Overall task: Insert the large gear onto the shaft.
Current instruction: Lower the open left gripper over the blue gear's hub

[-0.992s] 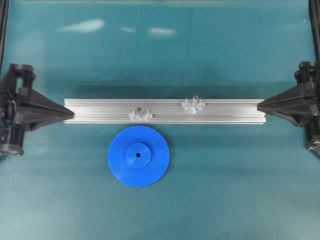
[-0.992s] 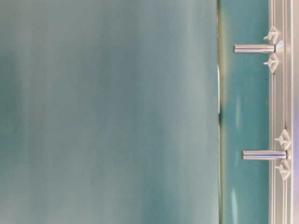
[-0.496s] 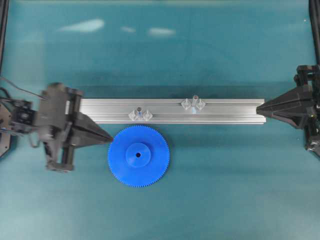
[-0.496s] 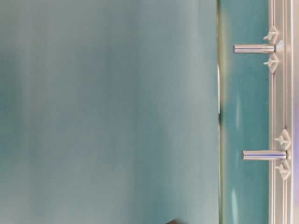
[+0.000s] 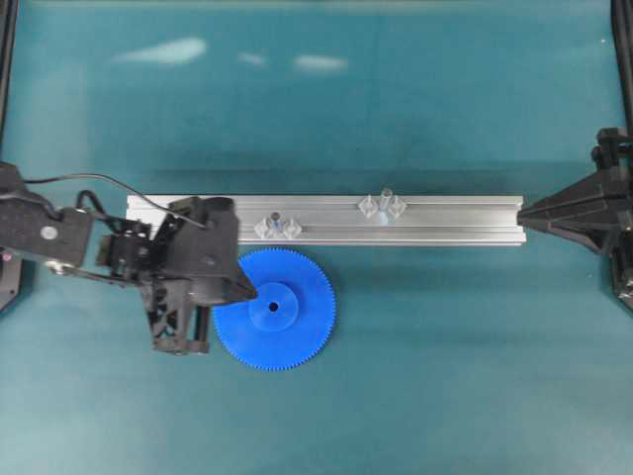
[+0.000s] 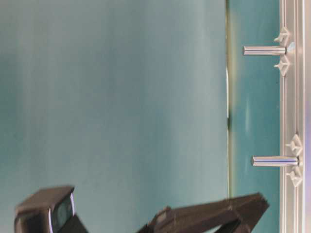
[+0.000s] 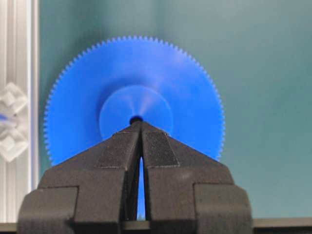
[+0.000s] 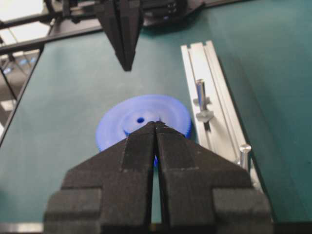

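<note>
From above you see the whole table; the large gear lies flat on the green table, just in front of the long silver rail; 2 thin pins stand on that rail, and the shaft is the one nearest the gear, with the other pin further along to the right. Your left wrist camera shows what the top view hides: the left gripper has its 2 fingers pressed together, holding nothing, with the tips right over the gear's small middle hole; you cannot tell if they touch it. From above, that arm reaches in from the left and covers the gear's left edge. The side view shows only the 2 pins and a bit of dark arm low in the picture; the gear is not seen there. The right gripper is pinched closed too and holds nothing; it sits at the right end of the rail, well apart from the gear.
</note>
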You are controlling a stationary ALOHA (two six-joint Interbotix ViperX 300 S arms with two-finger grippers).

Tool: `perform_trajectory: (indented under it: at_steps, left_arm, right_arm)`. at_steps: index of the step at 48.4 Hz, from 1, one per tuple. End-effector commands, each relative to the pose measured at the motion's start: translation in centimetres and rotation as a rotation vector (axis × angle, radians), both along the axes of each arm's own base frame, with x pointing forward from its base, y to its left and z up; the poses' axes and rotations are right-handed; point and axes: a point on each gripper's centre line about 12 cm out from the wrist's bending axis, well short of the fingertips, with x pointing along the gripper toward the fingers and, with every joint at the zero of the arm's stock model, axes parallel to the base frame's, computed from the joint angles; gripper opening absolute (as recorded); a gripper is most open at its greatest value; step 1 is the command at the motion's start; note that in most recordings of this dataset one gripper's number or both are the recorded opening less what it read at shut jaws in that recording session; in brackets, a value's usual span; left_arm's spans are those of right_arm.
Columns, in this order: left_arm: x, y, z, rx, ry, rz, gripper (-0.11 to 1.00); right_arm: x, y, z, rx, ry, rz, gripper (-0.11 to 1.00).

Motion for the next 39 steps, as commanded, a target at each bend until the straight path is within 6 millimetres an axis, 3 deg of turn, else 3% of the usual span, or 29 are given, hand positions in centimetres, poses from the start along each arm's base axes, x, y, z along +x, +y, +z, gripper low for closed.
perform_trajectory:
  at_steps: [1,39]
  left_arm:
    - [1.2,-0.3,1.2,-0.001,-0.026,-0.006,0.00]
    - [4.7,-0.8,-1.5,0.046,0.258,-0.007,0.00]
  right_arm:
    - [0.1,0.0,0.4,0.011,-0.005,0.000,0.05]
    - [-0.1,0.1,-0.4,0.009,0.017,0.002,0.05]
